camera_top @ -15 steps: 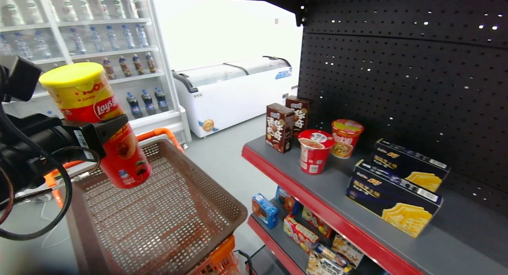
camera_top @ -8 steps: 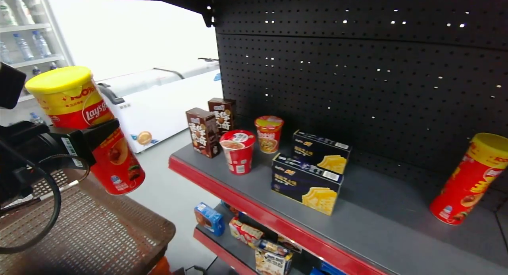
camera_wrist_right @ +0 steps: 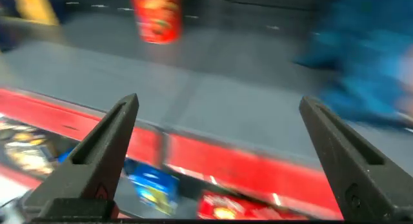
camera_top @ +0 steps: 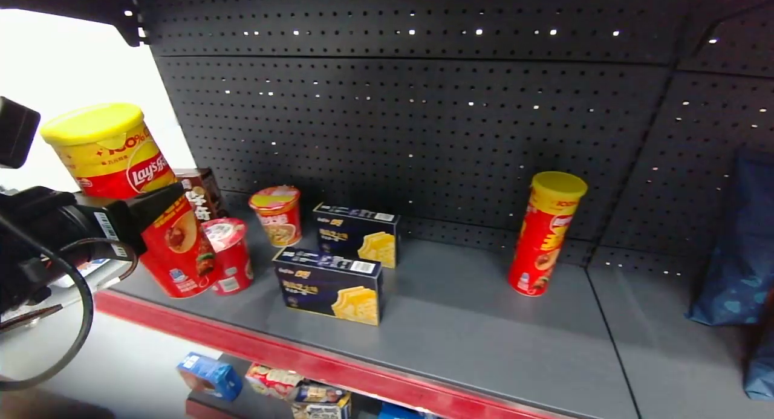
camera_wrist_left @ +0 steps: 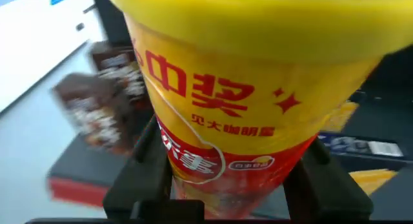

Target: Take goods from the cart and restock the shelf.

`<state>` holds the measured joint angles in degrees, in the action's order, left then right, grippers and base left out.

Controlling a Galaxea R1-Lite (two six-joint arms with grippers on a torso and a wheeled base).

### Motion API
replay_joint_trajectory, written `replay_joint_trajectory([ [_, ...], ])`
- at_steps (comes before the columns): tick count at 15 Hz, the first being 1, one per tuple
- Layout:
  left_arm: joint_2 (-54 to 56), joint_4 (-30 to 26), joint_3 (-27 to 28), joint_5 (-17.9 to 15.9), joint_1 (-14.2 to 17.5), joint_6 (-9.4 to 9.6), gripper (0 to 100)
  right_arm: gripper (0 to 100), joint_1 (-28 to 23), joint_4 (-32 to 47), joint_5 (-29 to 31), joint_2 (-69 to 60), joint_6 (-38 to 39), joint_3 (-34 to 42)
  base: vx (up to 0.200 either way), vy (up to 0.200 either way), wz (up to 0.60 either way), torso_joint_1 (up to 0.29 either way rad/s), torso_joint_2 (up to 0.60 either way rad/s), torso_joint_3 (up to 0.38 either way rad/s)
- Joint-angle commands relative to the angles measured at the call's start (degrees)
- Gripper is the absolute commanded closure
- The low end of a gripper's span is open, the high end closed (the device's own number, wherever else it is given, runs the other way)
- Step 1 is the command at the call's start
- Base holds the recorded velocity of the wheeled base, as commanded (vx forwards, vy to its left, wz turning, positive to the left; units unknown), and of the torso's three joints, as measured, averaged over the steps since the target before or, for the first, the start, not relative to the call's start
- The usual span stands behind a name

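Note:
A red chip can with a yellow lid [camera_top: 130, 183] hangs tilted at the left end of the grey shelf [camera_top: 471, 322], level with its red front edge. My left gripper [camera_top: 145, 210] is shut on the can's middle. In the left wrist view the can [camera_wrist_left: 245, 101] stands between the black fingers [camera_wrist_left: 145, 175]. A second, matching chip can [camera_top: 547, 234] stands upright near the shelf's back, right of centre, and also shows far off as the second can [camera_wrist_right: 155, 14] in the right wrist view. My right gripper [camera_wrist_right: 222, 159] is open and holds nothing, in front of the shelf's red edge [camera_wrist_right: 258, 162].
Two cup noodles [camera_top: 278, 213], two dark blue boxes [camera_top: 329, 283] and a brown box [camera_top: 202, 192] stand on the shelf's left part. A blue bag [camera_top: 734, 250] fills the right end. Bare shelf lies around the second can. A lower shelf holds small packs [camera_top: 208, 376].
The head view has swung right from the cart to the shelf, so the cart has left the picture. The left gripper still holds the can at the same spot in view.

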<state>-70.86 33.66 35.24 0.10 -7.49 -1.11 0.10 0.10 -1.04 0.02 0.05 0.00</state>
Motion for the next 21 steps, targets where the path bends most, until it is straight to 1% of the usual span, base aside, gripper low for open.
replay_joint_trajectory([
  [1,0.0,0.0,0.4,-0.7,-0.8,0.05,100,0,0.0,0.0,0.0,0.0,0.0,0.0,0.000,0.000,-0.60,0.002,-0.01,-0.007],
  [4,2.2,-0.8,2.2,-2.9,-1.3,0.05,100,0,0.0,0.0,-0.1,0.0,0.0,0.0,0.000,0.000,0.00,0.000,0.00,0.000],
  [5,2.5,-1.1,2.2,-3.2,-1.4,0.05,100,0,0.0,0.0,0.0,0.0,0.0,0.0,0.000,0.000,0.00,0.000,0.00,0.000],
  [7,7.8,-6.9,3.2,-3.3,-5.0,0.14,100,0,0.0,0.0,0.0,0.0,0.0,0.0,0.000,0.000,0.00,0.000,0.00,0.000],
  [10,18.7,-16.3,2.5,-3.3,-6.9,0.14,100,0,0.0,0.0,0.0,0.0,0.0,0.0,0.000,0.000,0.00,0.000,0.00,0.000],
  [12,24.0,-20.7,2.1,-3.2,-6.9,0.14,100,0,0.0,0.0,-0.1,0.0,0.0,0.0,0.000,0.000,0.00,0.000,0.00,0.000],
  [13,29.5,-25.6,1.1,-3.0,-6.8,0.05,100,0,0.0,0.0,0.0,0.0,0.0,0.0,0.000,0.000,0.00,0.000,0.00,0.000],
  [14,33.4,-28.8,-1.0,-3.0,-6.8,0.05,100,0,0.0,0.0,0.0,0.0,0.0,0.0,0.000,0.000,0.00,0.000,0.00,0.000],
  [16,37.7,-31.0,-3.1,-2.9,-6.7,0.05,100,0,0.0,0.0,-0.1,0.0,0.0,0.0,0.000,0.000,0.00,0.000,0.00,0.000],
  [19,41.2,-34.2,-3.3,-2.8,-6.5,0.05,100,0,0.0,0.0,-0.1,0.0,0.0,0.0,0.000,0.000,-0.60,-0.007,0.00,0.002],
  [21,42.4,-34.9,-3.5,-2.8,-6.4,0.05,100,0,0.0,0.0,-0.1,0.0,0.0,0.0,0.000,0.000,0.00,0.000,0.00,0.000],
])
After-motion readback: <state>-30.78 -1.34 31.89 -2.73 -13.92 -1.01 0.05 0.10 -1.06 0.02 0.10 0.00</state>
